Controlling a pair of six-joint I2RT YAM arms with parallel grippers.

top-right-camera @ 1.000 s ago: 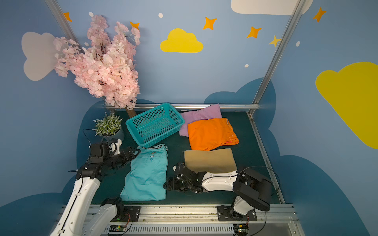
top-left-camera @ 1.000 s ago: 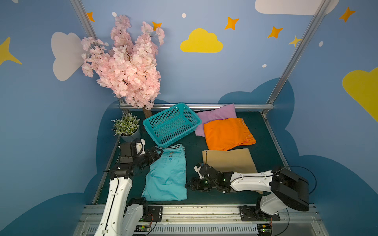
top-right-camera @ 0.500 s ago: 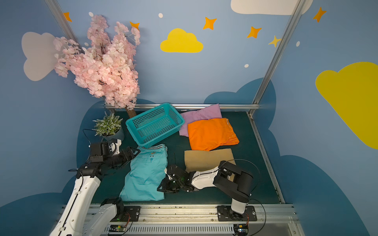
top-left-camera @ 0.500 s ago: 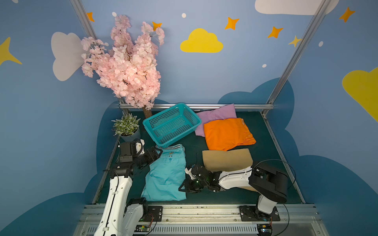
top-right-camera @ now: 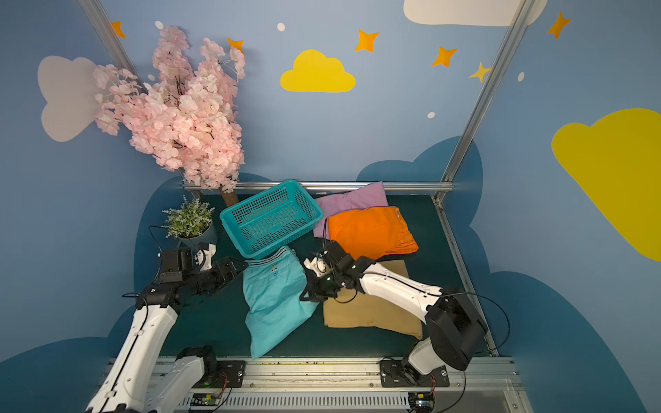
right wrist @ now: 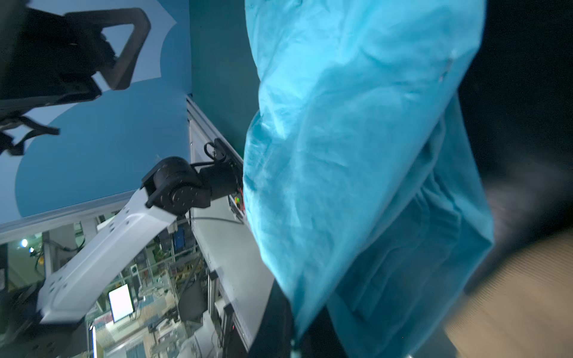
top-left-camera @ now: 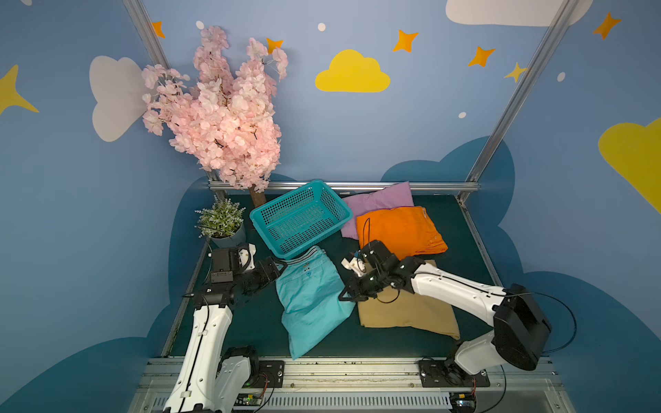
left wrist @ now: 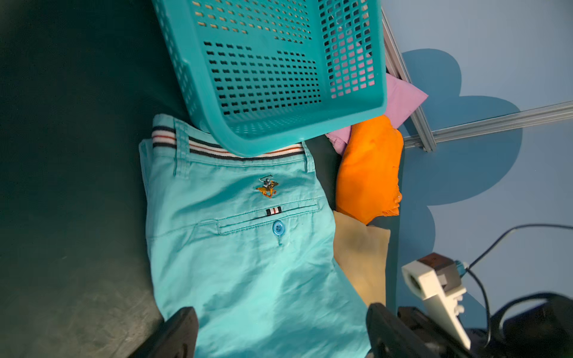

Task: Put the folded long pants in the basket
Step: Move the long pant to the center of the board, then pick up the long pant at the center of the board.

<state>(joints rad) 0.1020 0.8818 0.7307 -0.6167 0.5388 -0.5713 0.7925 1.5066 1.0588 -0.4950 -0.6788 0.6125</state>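
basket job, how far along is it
Nothing done: the basket is empty. In hand: right gripper shut on the turquoise pants at their edge; left gripper open beside them. Left: all four; tan pants, orange pants, lilac pants lie outside it.

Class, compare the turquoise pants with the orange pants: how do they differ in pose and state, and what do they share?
The turquoise pants are pinched at one side edge by the right hand and rumpled; the orange pants lie untouched. The basket corner overlaps the turquoise pants' waistband; the orange pants overlap the lilac pants. Both are folded and outside the basket.
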